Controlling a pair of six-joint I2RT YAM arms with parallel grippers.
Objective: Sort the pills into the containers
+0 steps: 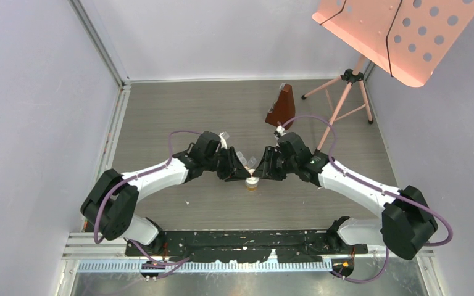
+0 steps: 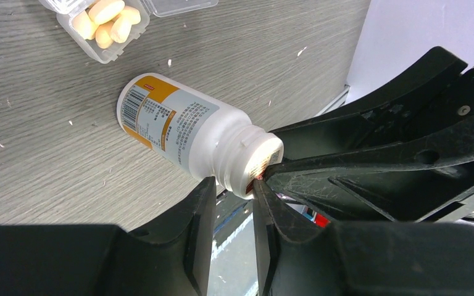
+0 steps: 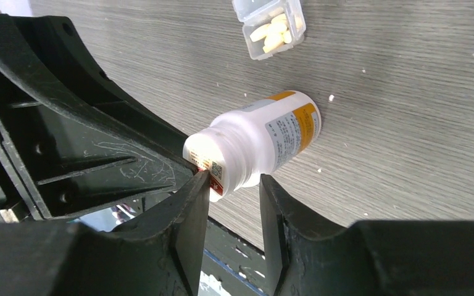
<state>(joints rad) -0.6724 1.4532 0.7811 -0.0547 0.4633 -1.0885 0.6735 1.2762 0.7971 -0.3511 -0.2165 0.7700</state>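
**Pills were seen in an open container beside the pill bottle.**
The clear container [image 2: 102, 37] was set on the table [image 2: 49, 154] with a lid flipped open, and several pale yellowish pills [image 2: 108, 18] were heaped in one compartment. The white pill bottle [image 2: 179, 126] was stood upright near it, apart. The left pincer [image 2: 233, 184] was partly open, its tips at the bottle's top rim. The right pincer [image 3: 233, 179] was placed around that top, one finger touching; whether it was grasped could not be told.

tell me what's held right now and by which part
No sure hold yet on the white plastic pill bottle with the orange label: the left gripper is partly open at its capped top. The right gripper brackets the same top; its grip cannot be told.
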